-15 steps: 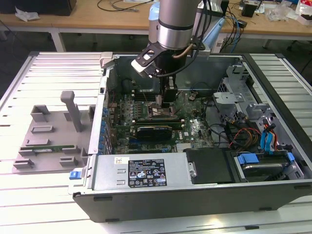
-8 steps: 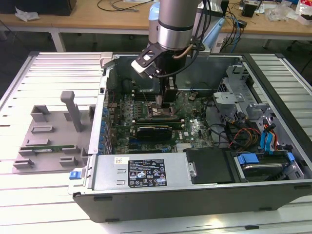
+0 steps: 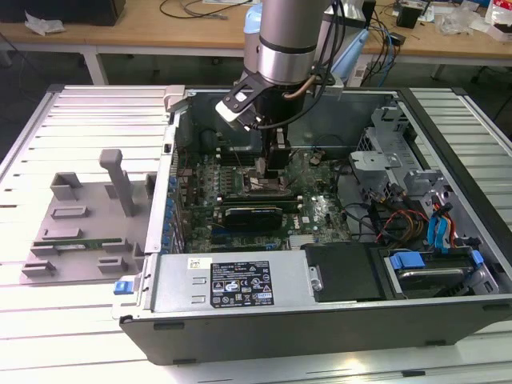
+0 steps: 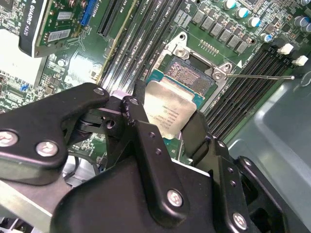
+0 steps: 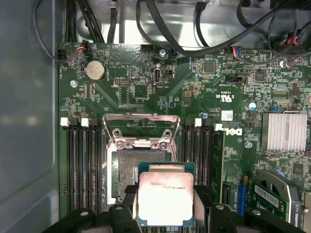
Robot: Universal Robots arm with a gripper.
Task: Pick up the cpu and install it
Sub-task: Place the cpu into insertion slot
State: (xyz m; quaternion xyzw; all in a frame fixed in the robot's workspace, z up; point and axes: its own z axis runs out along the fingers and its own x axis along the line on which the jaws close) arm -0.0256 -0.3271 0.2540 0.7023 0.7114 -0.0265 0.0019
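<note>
The arm [image 3: 286,40] reaches straight down into the open computer case [image 3: 320,320], and the gripper [image 3: 270,172] sits low over the motherboard [image 3: 324,210], close to the middle of the board in the exterior view. It is clamped on the cpu [image 5: 165,199]: in the first wrist view the silver-topped chip with its thin green rim sits squeezed between the two black fingers [image 5: 127,198], one on each opposite edge. The cpu hangs over the open socket [image 5: 127,174], covering part of one side of it while the rest of the contact field lies bare. The socket's metal retaining frame [image 5: 141,127] is swung up and open beyond it. In the second wrist view the chip [image 4: 170,109] looks tilted against the socket [image 4: 187,73] and not squared up with its outline. Whether its underside touches the contacts, I cannot tell. The thin locking lever [image 4: 257,76] stands out to one side of the socket, released. Rows of black memory slots [image 5: 82,165] flank the socket on both sides, a coin battery [image 5: 94,71] sits further up the board, and a ribbed silver heat sink [image 5: 283,132] lies well apart from it. Out on the slatted table [image 3: 48,336], at the exterior view's left of the case, a grey fixture [image 3: 80,200] carries a long green memory stick [image 3: 76,242].
</note>
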